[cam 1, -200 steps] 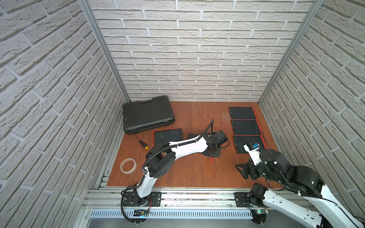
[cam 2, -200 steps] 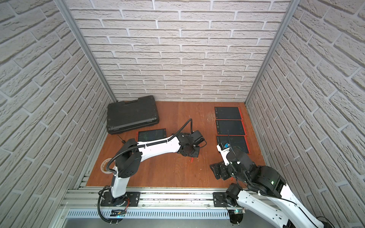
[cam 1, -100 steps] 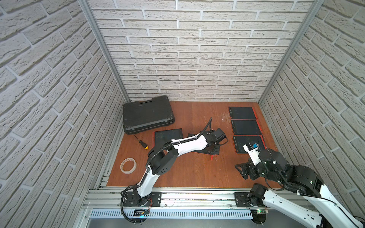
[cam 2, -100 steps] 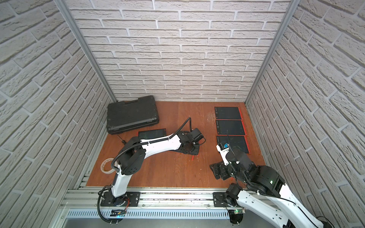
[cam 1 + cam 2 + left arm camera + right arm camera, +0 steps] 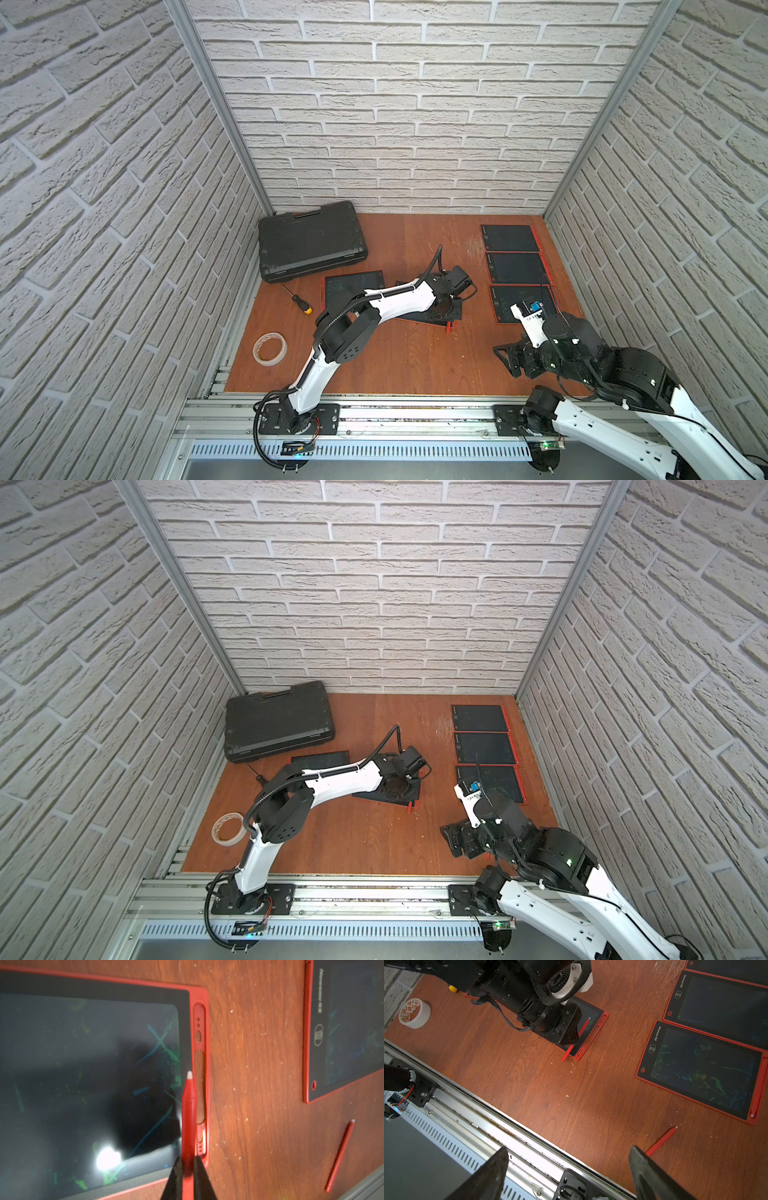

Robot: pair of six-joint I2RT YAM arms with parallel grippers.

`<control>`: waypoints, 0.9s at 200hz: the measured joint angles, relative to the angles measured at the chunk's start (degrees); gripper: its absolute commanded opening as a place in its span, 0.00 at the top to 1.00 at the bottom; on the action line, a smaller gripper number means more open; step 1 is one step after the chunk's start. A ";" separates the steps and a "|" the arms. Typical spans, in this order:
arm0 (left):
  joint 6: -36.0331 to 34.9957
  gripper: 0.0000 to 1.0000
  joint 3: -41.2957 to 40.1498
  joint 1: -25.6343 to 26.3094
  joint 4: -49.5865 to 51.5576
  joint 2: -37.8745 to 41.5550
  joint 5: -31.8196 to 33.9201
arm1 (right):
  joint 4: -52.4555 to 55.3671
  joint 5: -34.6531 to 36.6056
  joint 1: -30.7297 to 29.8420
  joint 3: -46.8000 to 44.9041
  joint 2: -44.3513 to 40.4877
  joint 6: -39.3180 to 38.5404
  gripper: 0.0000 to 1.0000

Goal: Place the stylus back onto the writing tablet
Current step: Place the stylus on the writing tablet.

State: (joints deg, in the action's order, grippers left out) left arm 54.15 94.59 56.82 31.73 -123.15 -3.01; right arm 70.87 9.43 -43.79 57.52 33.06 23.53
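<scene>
**Stylus lined up, just a hair off the slot**

The left tool is pinching the red stylus near its middle, tip pointing away. The long axis runs parallel to the empty slot in the writing tablet rim, just beside it on the screen side. I'd guess it needs a small sideways nudge. The right tool is spread, empty and well apart.

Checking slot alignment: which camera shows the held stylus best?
The left wrist view: the stylus is close up, clamped in the left pincer, beside the empty slot. The right wrist view shows it small; both top views barely show it.
</scene>
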 measured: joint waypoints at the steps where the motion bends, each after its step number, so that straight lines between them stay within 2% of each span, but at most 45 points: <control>1: 0.00 0.87 0.02 -0.02 -0.02 -0.02 -0.02 | 0.00 -0.02 0.00 0.00 0.00 0.00 0.10; 125: 0.02 0.85 2.12 -1.70 -1.49 -2.56 -2.01 | -0.02 0.00 0.00 0.00 0.59 0.00 0.10; 180: 0.02 0.76 2.75 -2.40 -2.01 -3.54 -2.69 | -0.02 0.00 0.00 0.00 1.14 0.00 0.10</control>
State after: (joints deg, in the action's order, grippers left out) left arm 54.17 97.34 54.41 29.71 -126.69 -5.69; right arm 70.85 9.43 -43.79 57.52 34.20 23.53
